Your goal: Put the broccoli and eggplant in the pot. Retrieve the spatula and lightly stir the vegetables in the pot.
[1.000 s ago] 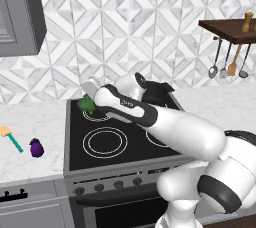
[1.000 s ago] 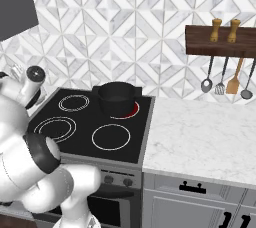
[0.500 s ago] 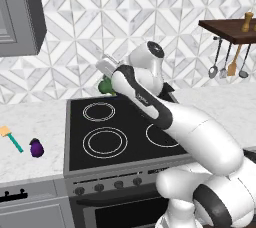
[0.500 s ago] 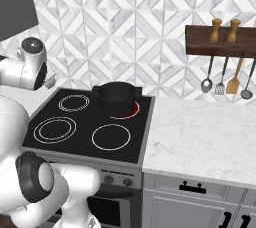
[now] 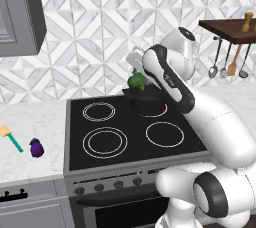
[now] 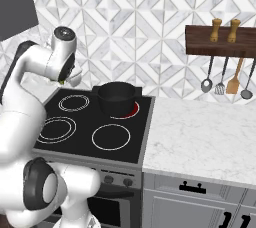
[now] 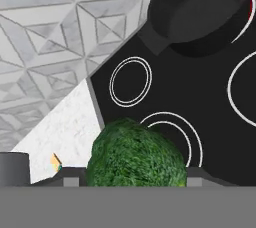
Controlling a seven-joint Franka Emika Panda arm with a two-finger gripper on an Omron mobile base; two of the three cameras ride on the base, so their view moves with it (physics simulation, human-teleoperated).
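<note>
Between the two dark fingertips of the end effector (image 7: 134,184) sits the broccoli (image 7: 136,157), gripped and lifted clear of the stove; from the left base view the same green floret (image 5: 137,81) hangs at the end effector (image 5: 136,79) just above the near rim of the pot (image 5: 147,103). In the hand view the round black pot (image 7: 205,14) lies beyond the broccoli, empty inside, standing on a burner whose red glow shows at its edge. Below the end effector spreads the black glass stove (image 5: 120,137) with its white burner rings. Well off to the far side of the stove from the end effector, on the white marble desk (image 5: 30,122), the purple eggplant (image 5: 36,147) lies just beside the teal-handled spatula (image 5: 11,138), the two apart. Behind everything runs a grey and white geometric tiled wall (image 6: 150,27), and on the other side a dark wooden shelf (image 6: 220,42) carries two shakers, with long-handled utensils (image 6: 226,78) hanging beneath it.
</note>
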